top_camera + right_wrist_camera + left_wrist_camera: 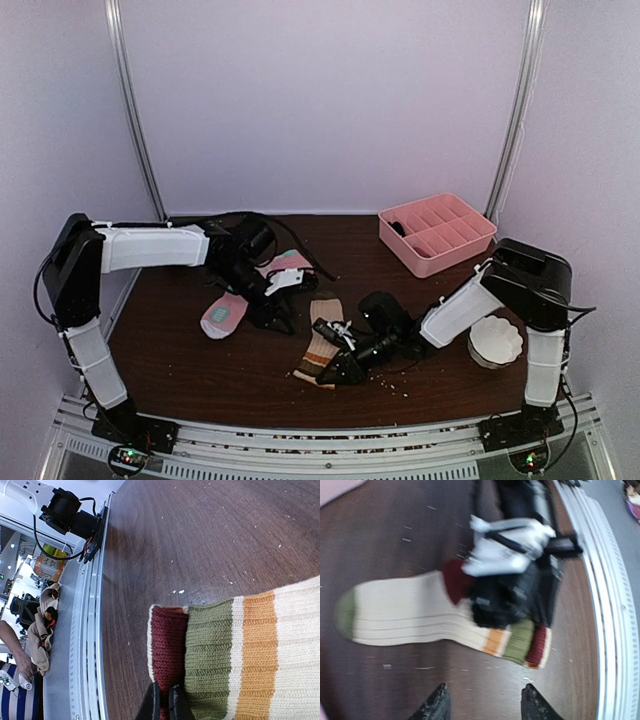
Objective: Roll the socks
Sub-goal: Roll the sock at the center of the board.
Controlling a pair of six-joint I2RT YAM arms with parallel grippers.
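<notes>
From above, the beige sock [322, 345] lies full length on the worktop [180, 375], with no turn of a roll in it. Everything else places off it. The pink sock [225, 315] sits to its left, loose and partly hidden under the left arm, and it is not rolled either. The pink tray [437, 232] is well off to its right and farther back. The right fingers [333, 375] are down on its near end. The left fingers [278, 318] hang just to its left, between the two socks, and from up here I cannot tell how they stand.

The left wrist camera looks across the beige sock, which is flat from green toe to striped cuff. The right arm's black and white head sits on the cuff end. The left fingers are at the bottom of that view, just short of the sock's long edge, apart and holding nothing.

The right wrist camera is close on the cuff. The maroon band at the sock's end is bunched a little, and the right fingers are together, pinched on its edge.

To my eye the job has barely begun. One cuff is gripped, perhaps ready for the first fold over. The rolling of this sock, and all of the pink one, is left to do.
</notes>
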